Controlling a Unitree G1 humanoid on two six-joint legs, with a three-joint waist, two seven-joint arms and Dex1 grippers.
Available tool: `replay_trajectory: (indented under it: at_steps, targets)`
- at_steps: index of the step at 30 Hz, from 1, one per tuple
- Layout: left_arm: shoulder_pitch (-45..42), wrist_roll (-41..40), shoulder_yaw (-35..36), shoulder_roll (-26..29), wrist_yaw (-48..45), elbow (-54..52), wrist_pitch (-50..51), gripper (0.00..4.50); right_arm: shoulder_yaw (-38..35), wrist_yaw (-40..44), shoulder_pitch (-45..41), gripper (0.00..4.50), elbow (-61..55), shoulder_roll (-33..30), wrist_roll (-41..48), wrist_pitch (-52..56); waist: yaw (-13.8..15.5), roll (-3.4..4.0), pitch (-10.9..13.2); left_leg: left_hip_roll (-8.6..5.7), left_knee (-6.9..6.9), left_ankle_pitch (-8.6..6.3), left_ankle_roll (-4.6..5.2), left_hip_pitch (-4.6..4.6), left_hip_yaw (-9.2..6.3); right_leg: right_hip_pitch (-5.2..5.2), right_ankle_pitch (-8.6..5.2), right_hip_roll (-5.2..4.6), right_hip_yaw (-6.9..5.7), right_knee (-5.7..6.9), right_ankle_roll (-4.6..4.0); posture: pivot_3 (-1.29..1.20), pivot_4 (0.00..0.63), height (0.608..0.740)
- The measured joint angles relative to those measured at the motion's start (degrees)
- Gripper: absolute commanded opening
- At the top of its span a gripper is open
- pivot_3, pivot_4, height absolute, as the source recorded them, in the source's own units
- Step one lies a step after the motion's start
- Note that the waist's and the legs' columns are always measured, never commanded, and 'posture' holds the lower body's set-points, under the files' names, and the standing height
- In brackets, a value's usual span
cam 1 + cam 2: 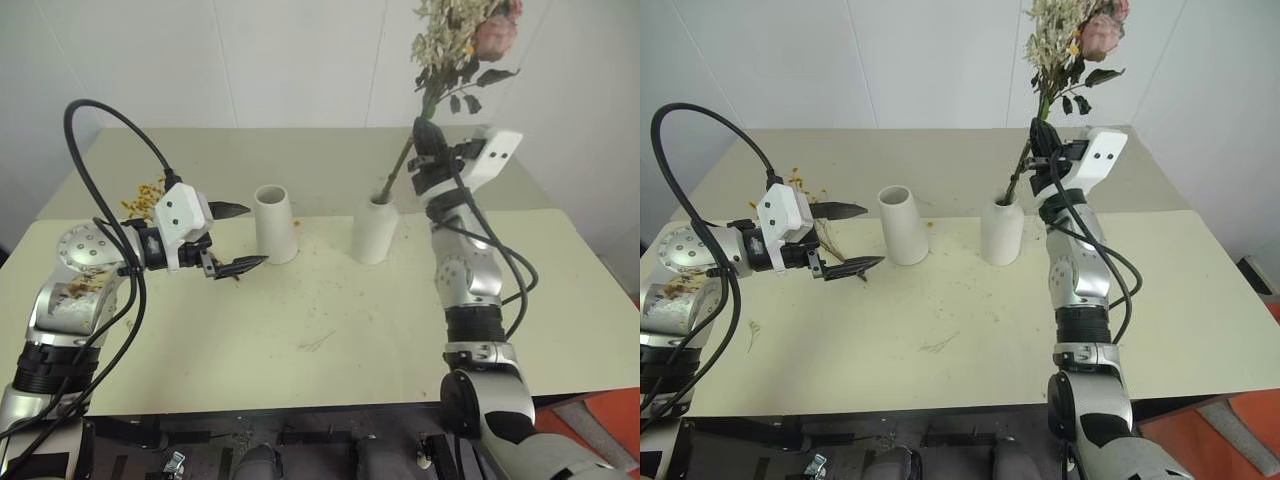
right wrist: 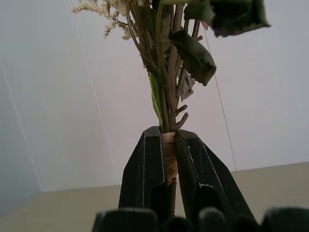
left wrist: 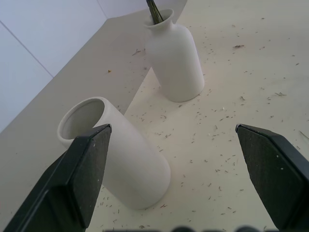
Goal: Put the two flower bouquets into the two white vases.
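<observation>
The larger bouquet [image 1: 465, 40], with pink blooms, cream plumes and dark leaves, stands tilted high over the back right of the table. My right gripper [image 1: 428, 142] is shut on its bound stems [image 2: 169, 150]. The stem ends reach down into the mouth of the bottle-shaped white vase [image 1: 375, 232]. To its left stands the wide-mouthed white vase [image 1: 274, 224], upright with nothing in it. My left gripper [image 1: 255, 236] is open just left of that vase, holding nothing. The yellow-orange bouquet [image 1: 145, 197] lies on the table behind my left wrist, partly hidden.
The pale table [image 1: 330, 330] is littered with small dried flower bits. White walls close in behind it and on the right. My left arm's black cable [image 1: 100, 130] loops above the table's left side.
</observation>
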Motion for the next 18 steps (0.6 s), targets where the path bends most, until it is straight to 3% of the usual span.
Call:
replay_trajectory:
  at_steps: [8, 18]
  targets:
    - [0.0, 0.0, 0.0, 0.0, 0.0, 0.0, 0.0, 4.50, -0.7, -0.2, -0.2, 0.14, 0.2, -0.1, 1.7, 2.9, 0.0, 0.00, 0.0, 0.00, -0.01, 0.00, 0.00, -0.02, 0.00, -0.01, 0.00, 0.00, 0.00, 0.00, 0.00, 0.00, 0.150, 0.740]
    - [-0.1, 0.0, 0.0, -0.1, -0.1, 0.4, -0.1, 4.50, 5.5, 3.5, 4.5, 0.14, -8.8, 0.2, -0.8, 2.6, 0.0, 0.00, 0.0, 0.00, -0.03, 0.00, 0.00, -0.02, 0.00, -0.01, 0.00, 0.00, -0.01, 0.00, 0.00, 0.00, 0.150, 0.740]
